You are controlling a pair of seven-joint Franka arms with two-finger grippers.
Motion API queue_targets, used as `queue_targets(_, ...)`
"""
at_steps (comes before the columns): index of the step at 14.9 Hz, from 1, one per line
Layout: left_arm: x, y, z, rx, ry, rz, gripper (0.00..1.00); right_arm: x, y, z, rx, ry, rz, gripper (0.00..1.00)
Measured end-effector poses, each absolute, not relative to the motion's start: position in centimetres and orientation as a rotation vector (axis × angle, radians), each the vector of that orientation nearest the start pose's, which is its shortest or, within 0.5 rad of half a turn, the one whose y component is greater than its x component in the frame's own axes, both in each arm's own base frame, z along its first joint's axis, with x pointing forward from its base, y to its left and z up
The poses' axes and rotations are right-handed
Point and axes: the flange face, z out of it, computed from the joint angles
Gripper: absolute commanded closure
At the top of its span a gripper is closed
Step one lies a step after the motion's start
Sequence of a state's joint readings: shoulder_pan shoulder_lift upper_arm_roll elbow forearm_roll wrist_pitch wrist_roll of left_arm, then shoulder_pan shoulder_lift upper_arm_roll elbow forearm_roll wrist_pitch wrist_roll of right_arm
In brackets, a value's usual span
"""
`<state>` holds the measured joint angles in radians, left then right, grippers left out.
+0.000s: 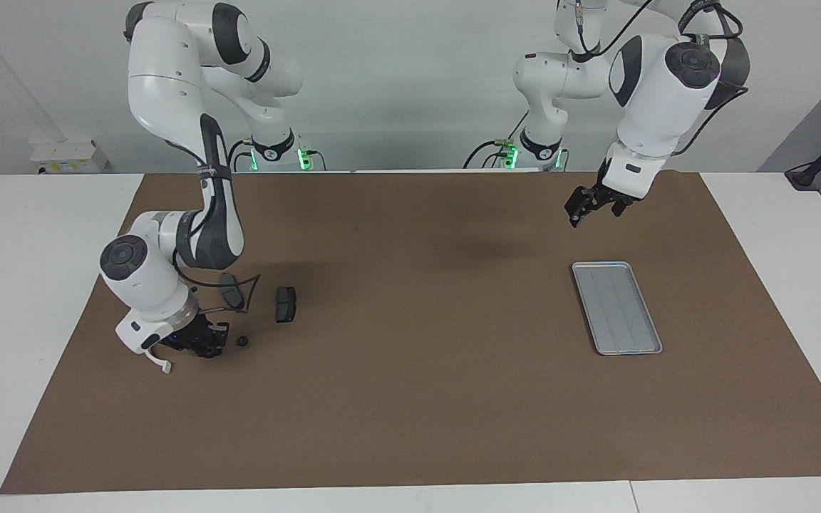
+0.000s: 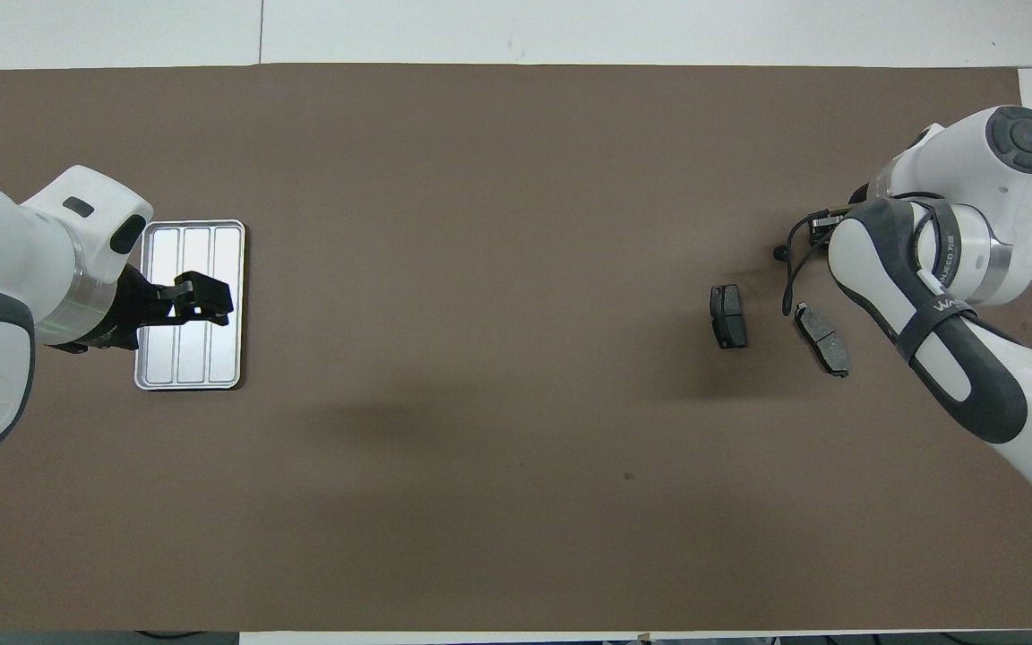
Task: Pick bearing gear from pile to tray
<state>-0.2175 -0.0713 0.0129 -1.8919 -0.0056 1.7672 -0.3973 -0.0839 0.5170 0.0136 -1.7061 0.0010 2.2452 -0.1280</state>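
Observation:
The pile lies toward the right arm's end of the table: two dark grey plates (image 1: 286, 303) (image 1: 231, 288), also in the overhead view (image 2: 728, 315) (image 2: 822, 337), and a tiny black round piece (image 1: 243, 340) farther from the robots. My right gripper (image 1: 209, 344) is down at the mat right beside the round piece, and the piece shows from above too. A thin white curved piece (image 1: 159, 360) shows under its wrist. The silver tray (image 1: 624, 328) (image 2: 211, 358) lies empty toward the left arm's end. My left gripper (image 1: 594, 208) (image 2: 201, 300) is open and empty, raised high near the tray's middle.
A brown mat (image 1: 410, 399) covers most of the white table (image 1: 40, 235). A black cable (image 1: 243, 296) from the right arm hangs over the plate nearest that arm. The arms' bases (image 1: 279, 153) (image 1: 539, 153) stand at the table's edge.

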Motion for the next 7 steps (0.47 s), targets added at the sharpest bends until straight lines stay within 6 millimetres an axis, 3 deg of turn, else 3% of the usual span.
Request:
queue_targets(2, 52.3, -10.9, 52.7, -3.116, -0.303, 0.082, 0.00, 67.9, -4.1, 31.9, -3.132, -0.094, -0.063, 1.00)
queue_targets(4, 52.3, -10.9, 52.7, -3.116, -0.308, 0.081, 0.00, 68.7, -1.7, 36.5, -3.127, -0.062, -0.069, 1.00)
queue_targets(7, 52.4, -10.9, 52.6, -3.115, -0.321, 0.077, 0.00, 68.4, 6.1, 44.8, -3.124, 0.036, -0.023, 1.00)
